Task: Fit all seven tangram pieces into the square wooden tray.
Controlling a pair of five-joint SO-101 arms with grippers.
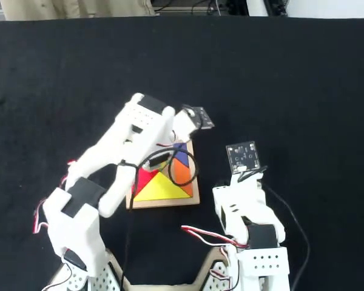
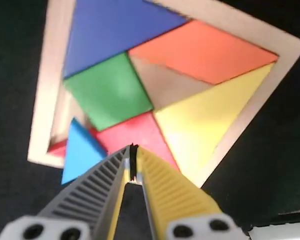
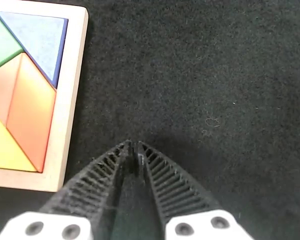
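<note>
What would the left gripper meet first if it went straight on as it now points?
Probably the red piece in the tray, just ahead of the shut left gripper; depth is unclear.

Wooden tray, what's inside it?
Dark blue, orange, green, yellow and red pieces; a light blue triangle overlaps one corner. The left gripper hides part of the red piece.

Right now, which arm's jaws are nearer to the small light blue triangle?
Left. The left jaws, shut, hang over the wooden tray, tips next to the small light blue triangle. The right jaws, also shut, are over the black cloth, outside the tray's edge.
</note>
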